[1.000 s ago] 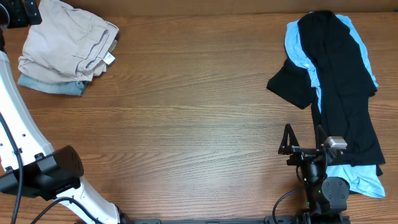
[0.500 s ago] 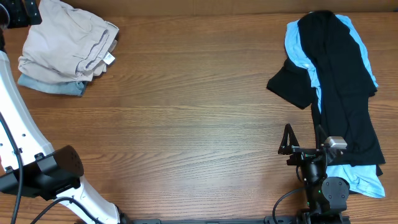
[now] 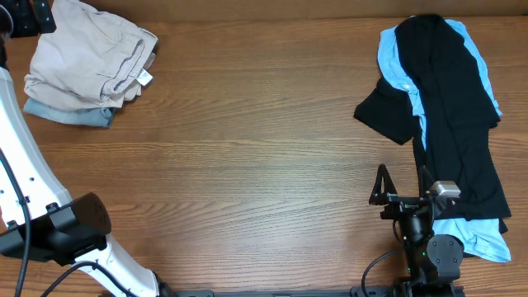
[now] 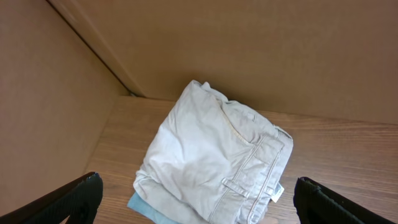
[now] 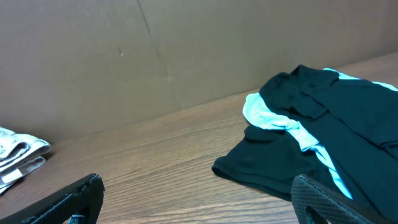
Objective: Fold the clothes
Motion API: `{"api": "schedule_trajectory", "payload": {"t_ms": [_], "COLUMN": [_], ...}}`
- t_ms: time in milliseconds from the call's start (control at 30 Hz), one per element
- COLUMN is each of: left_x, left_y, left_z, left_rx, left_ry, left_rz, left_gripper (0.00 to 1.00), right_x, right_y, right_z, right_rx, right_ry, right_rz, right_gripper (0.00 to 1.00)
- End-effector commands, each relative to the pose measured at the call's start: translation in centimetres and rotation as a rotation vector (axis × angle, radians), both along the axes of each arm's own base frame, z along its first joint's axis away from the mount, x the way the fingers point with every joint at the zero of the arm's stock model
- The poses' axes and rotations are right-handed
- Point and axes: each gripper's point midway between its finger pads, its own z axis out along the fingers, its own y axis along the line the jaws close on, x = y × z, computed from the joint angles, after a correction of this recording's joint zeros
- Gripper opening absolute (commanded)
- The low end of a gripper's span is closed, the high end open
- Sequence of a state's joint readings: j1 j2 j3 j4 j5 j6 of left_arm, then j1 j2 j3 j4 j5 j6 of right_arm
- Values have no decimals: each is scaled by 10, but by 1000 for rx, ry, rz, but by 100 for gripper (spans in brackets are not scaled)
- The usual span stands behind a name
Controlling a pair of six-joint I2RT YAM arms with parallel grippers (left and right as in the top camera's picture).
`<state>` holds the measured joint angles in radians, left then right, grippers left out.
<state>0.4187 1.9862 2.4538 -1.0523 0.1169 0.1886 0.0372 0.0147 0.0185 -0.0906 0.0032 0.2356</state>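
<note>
A folded beige garment [image 3: 87, 59] lies on a folded light blue one [image 3: 70, 113] at the far left corner; both show in the left wrist view [image 4: 211, 168]. A black garment [image 3: 454, 107] lies spread over a light blue one [image 3: 392, 62] at the right; the right wrist view shows them too [image 5: 323, 124]. My left gripper [image 4: 199, 199] is open, above the folded pile, holding nothing. My right gripper [image 3: 402, 183] is open and empty near the front edge, just left of the black garment.
Brown cardboard walls [image 4: 249, 50] stand behind the wooden table [image 3: 247, 157]. The left arm's white body [image 3: 33, 206] runs along the left edge. The right arm's base [image 3: 429, 247] sits at the front right.
</note>
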Motion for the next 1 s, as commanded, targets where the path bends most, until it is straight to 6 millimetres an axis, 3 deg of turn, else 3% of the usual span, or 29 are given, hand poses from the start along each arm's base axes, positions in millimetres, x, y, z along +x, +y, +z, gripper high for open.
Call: {"api": "schedule_trajectory", "payload": {"t_ms": [0,200,500,667,967], "left_x": [-21,-54,-116,-155,-199], "left_y": [-16,-30,-50,-73,-127], "left_z": [44,61,23,6,-21], "left_rx": [22,30,36,15,78], "left_ry": [-87,-105,-5,2,-229], "left_rz": [-9,-9,8,-15,-140], "left_gripper": [100,100,100,100,100], "right_x": [0,0,0,0,0], "right_y": [1,1,1,1,1], "right_z": [-1,-1,-1,-1,-1], "right_rx": [5,5,5,5,5], "right_ry": [-8,-8,-8,-8,-8], "right_rz": [6,6,6,6,6], "right_gripper": [100,100,100,100,100]}}
